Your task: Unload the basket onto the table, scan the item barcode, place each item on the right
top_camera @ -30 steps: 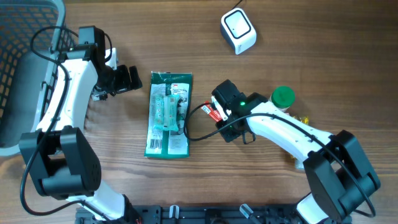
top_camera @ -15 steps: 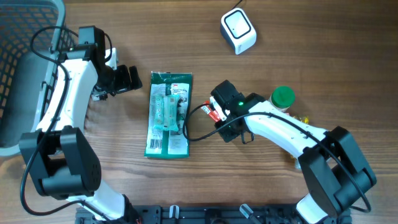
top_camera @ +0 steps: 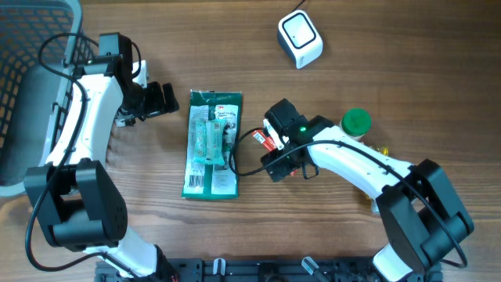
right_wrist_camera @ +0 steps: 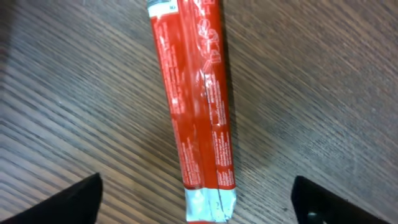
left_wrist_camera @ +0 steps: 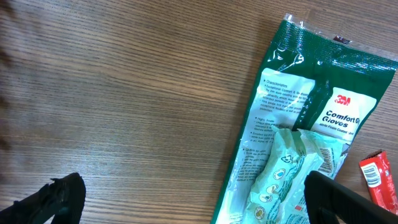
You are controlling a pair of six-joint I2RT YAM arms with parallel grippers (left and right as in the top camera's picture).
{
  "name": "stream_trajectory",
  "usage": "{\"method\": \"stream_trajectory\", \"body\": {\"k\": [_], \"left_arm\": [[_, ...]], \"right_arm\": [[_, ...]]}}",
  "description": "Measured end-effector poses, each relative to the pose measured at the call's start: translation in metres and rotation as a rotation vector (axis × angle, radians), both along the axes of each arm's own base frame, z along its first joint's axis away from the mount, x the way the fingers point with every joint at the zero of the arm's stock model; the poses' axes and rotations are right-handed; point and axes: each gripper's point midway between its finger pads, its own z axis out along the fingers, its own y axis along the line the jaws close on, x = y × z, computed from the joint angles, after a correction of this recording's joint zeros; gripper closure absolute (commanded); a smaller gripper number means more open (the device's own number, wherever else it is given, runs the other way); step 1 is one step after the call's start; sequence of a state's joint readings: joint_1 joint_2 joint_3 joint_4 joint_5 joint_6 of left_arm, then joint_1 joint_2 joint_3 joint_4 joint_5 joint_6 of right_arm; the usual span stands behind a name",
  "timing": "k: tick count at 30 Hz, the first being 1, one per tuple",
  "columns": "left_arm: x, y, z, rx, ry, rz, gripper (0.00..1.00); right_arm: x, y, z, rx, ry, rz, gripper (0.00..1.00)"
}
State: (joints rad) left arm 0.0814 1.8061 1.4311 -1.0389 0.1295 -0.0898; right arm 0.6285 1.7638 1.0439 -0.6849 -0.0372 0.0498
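Right gripper (right_wrist_camera: 198, 182), jaws apart over the packet (right_wrist_camera: 199, 106) flat on the table (right_wrist_camera: 311, 74): I risk closing askew and covering its barcode, which I cannot make out; left gripper (top_camera: 160, 100) gapes idle beyond the glove pack (top_camera: 211, 143), scanner (top_camera: 300, 39) well apart.

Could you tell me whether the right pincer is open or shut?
Open: on the right pincer, fingertips stand wide apart, not touching the red packet.
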Motion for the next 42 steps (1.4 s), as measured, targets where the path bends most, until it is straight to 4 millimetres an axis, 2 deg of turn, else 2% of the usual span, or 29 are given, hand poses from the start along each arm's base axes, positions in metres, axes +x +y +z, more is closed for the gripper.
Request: {"method": "stream_trajectory", "body": {"k": [1, 3, 7, 9, 12, 15, 18, 27, 42], "left_arm": [[0.0, 0.0, 0.0, 0.0, 0.0, 0.0, 0.0], [0.0, 0.0, 0.0, 0.0, 0.0, 0.0, 0.0], [0.0, 0.0, 0.0, 0.0, 0.0, 0.0, 0.0], [0.0, 0.0, 0.0, 0.0, 0.0, 0.0, 0.0], [0.0, 0.0, 0.0, 0.0, 0.0, 0.0, 0.0], [0.0, 0.0, 0.0, 0.0, 0.0, 0.0, 0.0], [0.0, 0.0, 0.0, 0.0, 0.0, 0.0, 0.0], [0.0, 0.0, 0.0, 0.0, 0.0, 0.0, 0.0], [0.0, 0.0, 0.0, 0.0, 0.0, 0.0, 0.0]], "right_arm": [[0.001, 0.003, 0.001, 0.014, -0.004, 0.0, 0.0], [0.003, 0.008, 0.002, 0.041, -0.006, 0.004, 0.12], [0.002, 0.013, 0.002, 0.066, -0.001, 0.004, 0.3], [0.002, 0.013, 0.002, 0.068, 0.002, 0.003, 0.33], [0.001, 0.013, 0.008, 0.077, -0.002, -0.003, 0.34], [0.0, 0.012, 0.029, 0.102, -0.032, -0.011, 0.36], [-0.008, 0.007, 0.039, 0.093, -0.018, -0.017, 0.39], [-0.021, -0.004, 0.028, 0.051, 0.024, -0.023, 0.39], [-0.015, -0.011, 0.027, 0.015, -0.005, -0.039, 0.42]]}}
